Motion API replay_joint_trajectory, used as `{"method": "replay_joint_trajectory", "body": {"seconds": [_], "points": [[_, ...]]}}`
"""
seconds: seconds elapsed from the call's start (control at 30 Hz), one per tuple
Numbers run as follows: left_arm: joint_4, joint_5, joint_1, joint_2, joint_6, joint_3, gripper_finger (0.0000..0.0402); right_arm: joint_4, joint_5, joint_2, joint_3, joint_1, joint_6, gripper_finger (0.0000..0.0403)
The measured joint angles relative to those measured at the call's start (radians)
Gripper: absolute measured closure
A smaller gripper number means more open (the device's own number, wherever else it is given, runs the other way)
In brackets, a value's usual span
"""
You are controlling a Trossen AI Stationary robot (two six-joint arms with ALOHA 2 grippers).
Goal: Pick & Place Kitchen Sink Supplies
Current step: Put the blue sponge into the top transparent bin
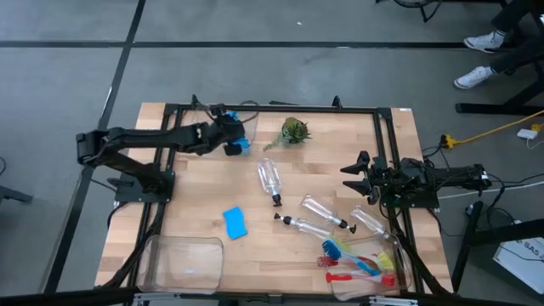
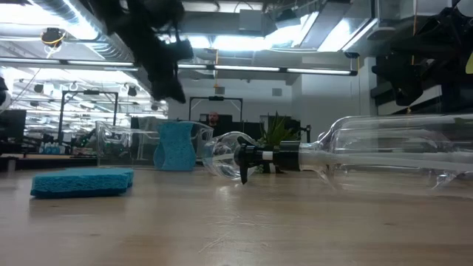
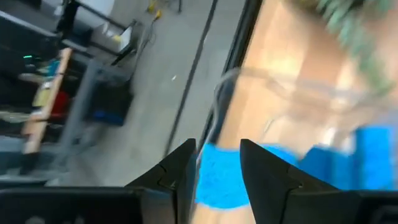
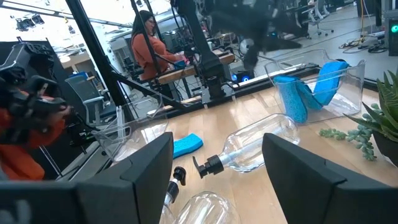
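Note:
Several clear pump bottles lie on their sides mid-table: one (image 1: pixel 269 178), two more (image 1: pixel 323 210) (image 1: pixel 306 225), and a last one (image 1: pixel 370 223). A blue sponge (image 1: pixel 235 223) lies flat toward the near side. Red, blue and yellow-green brushes (image 1: pixel 361 263) lie in the near-right clear bin. My left gripper (image 1: pixel 231 134) hovers open over a clear bin (image 4: pixel 311 87) at the far edge; this bin holds blue sponges (image 3: pixel 217 180). My right gripper (image 1: pixel 357 174) waits open at the right edge, facing the bottles (image 4: pixel 249 149).
A small green plant (image 1: pixel 293 132) stands by the far edge, right of the far bin. Another clear bin (image 1: pixel 183 263) sits at the near left. A dark frame (image 1: pixel 391 170) runs around the table. A person (image 4: pixel 149 46) is in the room beyond the table.

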Motion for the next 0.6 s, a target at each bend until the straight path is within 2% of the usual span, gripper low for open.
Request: {"method": "replay_joint_trajectory", "body": {"seconds": [0.23, 0.43, 0.53, 0.6], "points": [[-0.011, 0.377, -0.006, -0.150, -0.153, 0.000, 0.0287, 0.000, 0.000, 0.000, 0.000, 0.000, 0.000, 0.0158], [-0.048, 0.726, -0.053, -0.216, -0.312, 0.000, 0.0287, 0.000, 0.000, 0.000, 0.000, 0.000, 0.000, 0.0158], [-0.089, 0.848, -0.100, -0.220, -0.412, 0.000, 0.0288, 0.000, 0.000, 0.000, 0.000, 0.000, 0.000, 0.0158], [-0.139, 0.874, -0.146, -0.212, -0.468, 0.000, 0.0288, 0.000, 0.000, 0.000, 0.000, 0.000, 0.000, 0.0158]]}}
